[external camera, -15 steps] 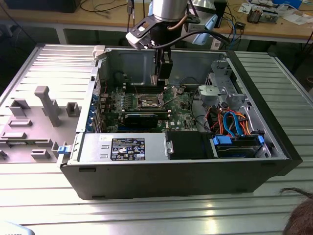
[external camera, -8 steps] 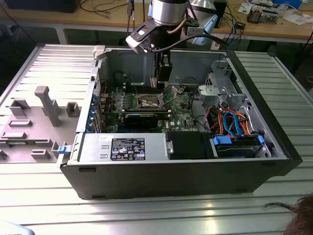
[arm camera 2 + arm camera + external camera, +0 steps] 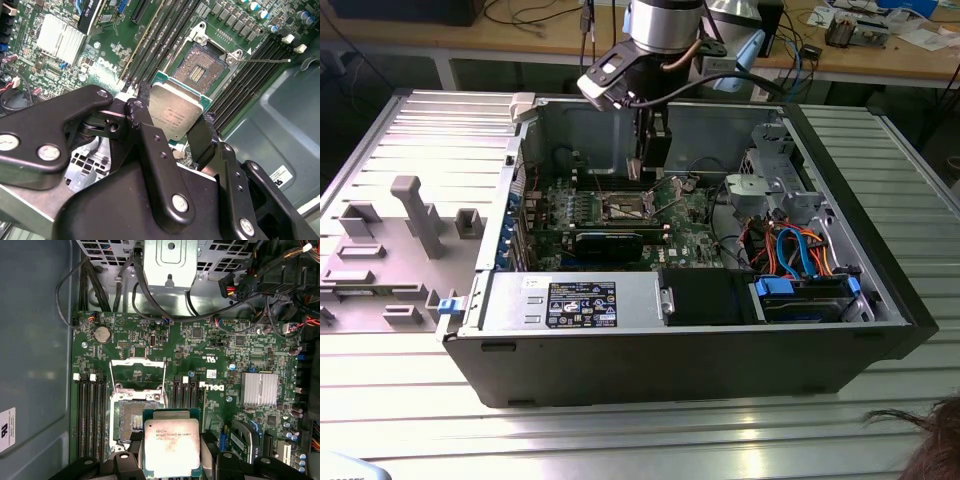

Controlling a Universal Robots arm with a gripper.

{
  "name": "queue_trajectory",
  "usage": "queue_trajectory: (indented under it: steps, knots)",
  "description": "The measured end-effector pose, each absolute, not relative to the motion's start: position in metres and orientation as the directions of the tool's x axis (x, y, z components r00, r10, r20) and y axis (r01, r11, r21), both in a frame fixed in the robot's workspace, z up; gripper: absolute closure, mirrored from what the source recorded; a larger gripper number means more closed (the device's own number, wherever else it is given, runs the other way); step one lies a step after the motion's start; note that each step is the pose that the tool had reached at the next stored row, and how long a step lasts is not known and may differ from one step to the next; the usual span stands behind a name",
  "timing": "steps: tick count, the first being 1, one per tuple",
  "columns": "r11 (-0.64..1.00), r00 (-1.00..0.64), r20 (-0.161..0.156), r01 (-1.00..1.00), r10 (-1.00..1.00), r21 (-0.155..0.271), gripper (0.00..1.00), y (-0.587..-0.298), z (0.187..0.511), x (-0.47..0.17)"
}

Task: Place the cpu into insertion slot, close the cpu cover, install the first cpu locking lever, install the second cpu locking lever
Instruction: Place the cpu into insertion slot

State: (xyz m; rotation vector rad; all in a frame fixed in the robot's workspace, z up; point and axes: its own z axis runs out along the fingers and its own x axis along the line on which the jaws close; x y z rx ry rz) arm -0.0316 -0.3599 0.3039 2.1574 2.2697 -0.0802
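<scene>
Exterior view, looking into an open computer case (image 3: 720,365): the arm's gripper (image 3: 640,168) hangs above the green board (image 3: 695,215), at about twelve o'clock from the insertion slot (image 3: 625,208). A grey drive cage (image 3: 770,180) sits out at three o'clock of the slot.

Both wrist views bring the detail close. Black fingers (image 3: 142,107) are clamped on opposite edges of the cpu (image 3: 175,107), which is held in the air above the board, not seated, its silvery face toward the cameras.

In the first wrist view the cpu (image 3: 171,445) overlaps one corner of the slot (image 3: 127,422), whose dark centre lies bare. The cpu cover (image 3: 136,361) stands swung open beyond it. In the second wrist view a thin wire lever (image 3: 265,60) juts from the slot's corner across a row of memory slots (image 3: 260,80).
</scene>
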Motion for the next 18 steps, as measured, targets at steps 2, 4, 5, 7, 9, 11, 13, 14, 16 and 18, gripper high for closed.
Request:
queue_trajectory:
  steps: [2, 4, 5, 7, 9, 11, 13, 14, 16, 18]
  knots:
    - [0.050, -0.051, -0.042, 0.998, 0.998, -0.031, 0.45, -0.3598, 0.3036, -0.0316]
    - [0.050, -0.051, -0.042, 0.998, 0.998, -0.031, 0.45, -0.3598, 0.3028, -0.0317]
    - [0.050, -0.051, -0.042, 0.998, 0.998, -0.031, 0.45, -0.3598, 0.3025, -0.0317]
    - [0.050, -0.051, -0.042, 0.998, 0.998, -0.031, 0.45, -0.3598, 0.3019, -0.0318]
    - [0.050, -0.051, -0.042, 0.998, 0.998, -0.031, 0.45, -0.3598, 0.3014, -0.0319]
    - [0.050, -0.051, -0.042, 0.998, 0.998, -0.031, 0.45, -0.3598, 0.3009, -0.0319]
    - [0.050, -0.051, -0.042, 0.998, 0.998, -0.031, 0.45, -0.3598, 0.3003, -0.0321]
    - [0.050, -0.051, -0.042, 0.998, 0.998, -0.031, 0.45, -0.3598, 0.3001, -0.0321]
    - [0.050, -0.051, -0.042, 0.998, 0.998, -0.031, 0.45, -0.3598, 0.2998, -0.0322]
    - [0.050, -0.051, -0.042, 0.998, 0.998, -0.031, 0.45, -0.3598, 0.2992, -0.0325]
